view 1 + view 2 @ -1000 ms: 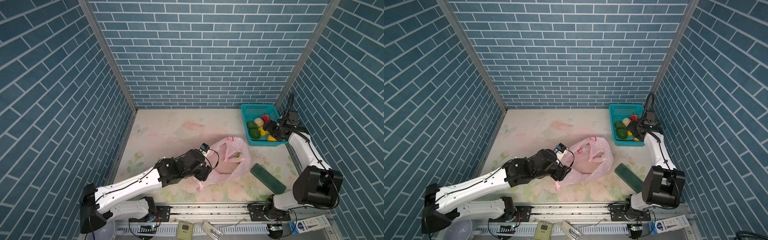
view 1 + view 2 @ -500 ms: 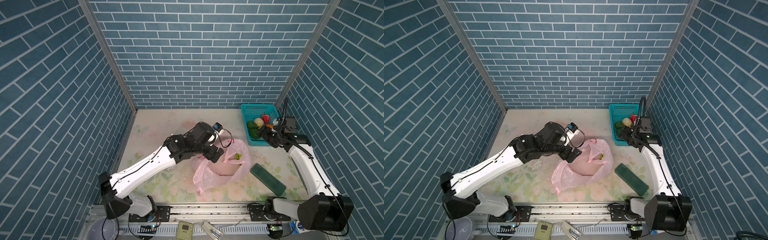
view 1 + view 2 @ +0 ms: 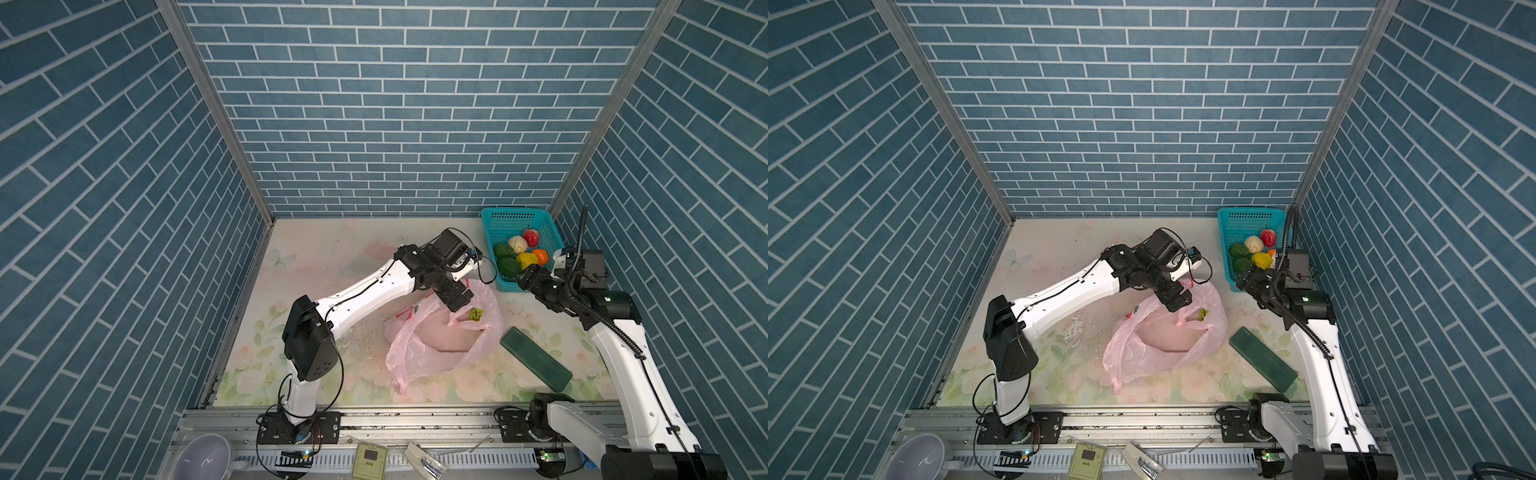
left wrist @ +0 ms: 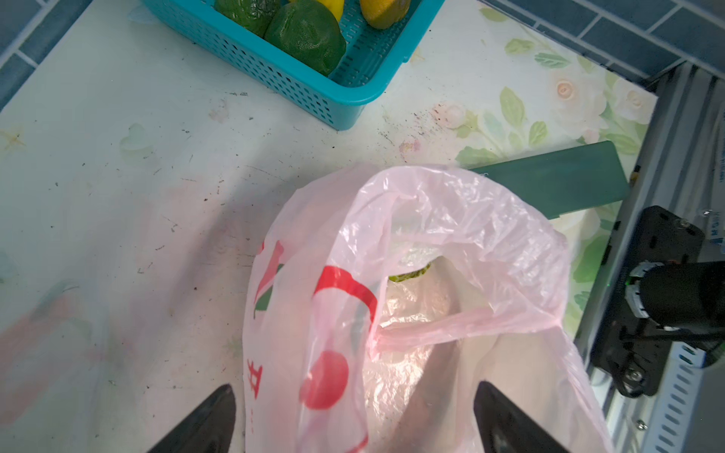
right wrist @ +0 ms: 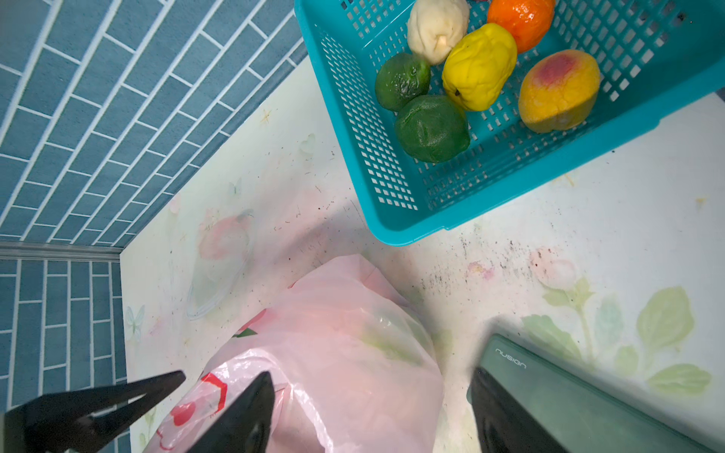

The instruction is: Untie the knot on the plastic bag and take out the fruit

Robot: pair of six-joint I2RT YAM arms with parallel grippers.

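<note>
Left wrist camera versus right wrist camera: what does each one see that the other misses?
Only the left wrist view looks into the plastic bag's open mouth, where a small light green fruit peeks out. Only the right wrist view shows the cream-white fruit and the orange fruit in the basket, and the lettering on the dark green case. Both show the bag, the teal basket, dark green fruit and the case.

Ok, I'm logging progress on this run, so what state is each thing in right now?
plastic bag: untied, mouth gaping, lying slumped.
greenish fruit: inside the bag.
basket: upright, several fruits inside.
left gripper: open, over bag mouth.
right gripper: open, empty.
green case: closed, flat.
</note>
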